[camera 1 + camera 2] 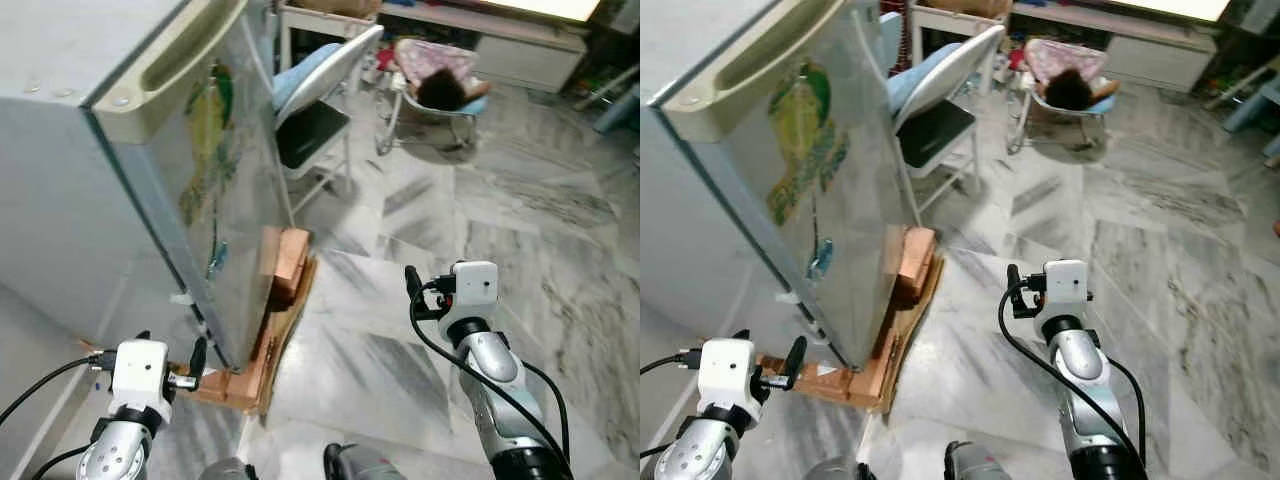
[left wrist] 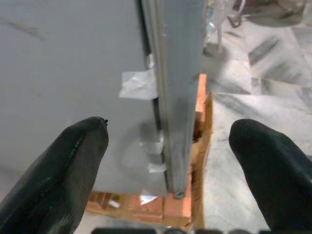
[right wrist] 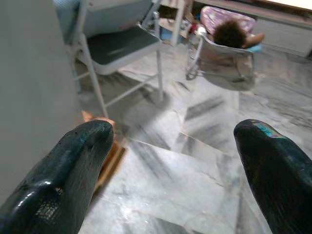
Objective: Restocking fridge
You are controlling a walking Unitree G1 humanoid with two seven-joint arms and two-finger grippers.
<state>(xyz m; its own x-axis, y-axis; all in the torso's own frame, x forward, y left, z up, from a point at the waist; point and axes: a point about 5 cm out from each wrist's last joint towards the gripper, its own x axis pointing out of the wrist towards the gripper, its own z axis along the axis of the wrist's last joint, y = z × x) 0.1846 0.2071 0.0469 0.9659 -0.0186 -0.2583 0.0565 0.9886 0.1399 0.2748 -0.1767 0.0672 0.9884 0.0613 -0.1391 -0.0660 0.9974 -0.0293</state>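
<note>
Fridge (image 1: 200, 180) at frame left, door shut, perched on bricks (image 1: 285, 265). Left gripper (image 2: 168, 161) released, empty, straddling door edge; right gripper (image 3: 173, 161) also released. I risk rocking the fridge if I tug low.

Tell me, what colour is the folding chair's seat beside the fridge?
Black, on a pale grey frame; the chair shows best in the right eye view.

I see a grey fridge (image 1: 120, 190), door shut, standing on bricks (image 1: 285, 265) over marble floor (image 1: 400, 330). My left tool (image 1: 170, 375) hovers near its bottom corner; my right tool (image 1: 425, 290) hangs over bare floor. A folding chair (image 1: 320, 100) stands behind.
</note>
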